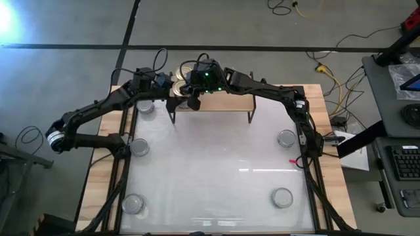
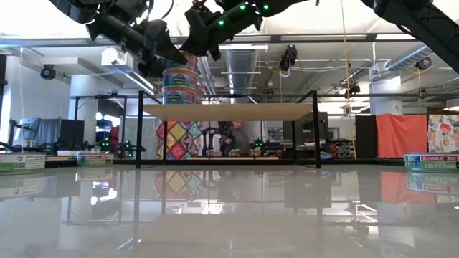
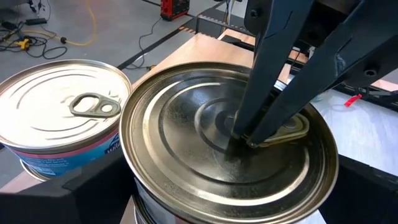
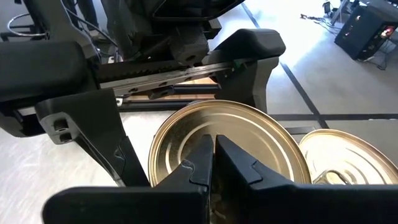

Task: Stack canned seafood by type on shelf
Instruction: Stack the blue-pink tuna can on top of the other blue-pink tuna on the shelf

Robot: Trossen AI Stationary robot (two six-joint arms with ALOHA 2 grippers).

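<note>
Standing at the left end of the shelf (image 1: 216,103), near the table's (image 1: 216,170) far edge, two stacks of short round tins sat side by side, a gold-lidded tin (image 3: 227,134) topping one and a silver-lidded tin (image 3: 62,106) with a ring pull and a pink-and-blue label the other. The right hand (image 4: 213,163), fingers pressed together, rested its tips on the gold lid, while the left hand (image 1: 172,81) stood wide around that same tin. Five more silver-lidded tins (image 1: 286,138) lay spread along the table's left and right edges.
</note>
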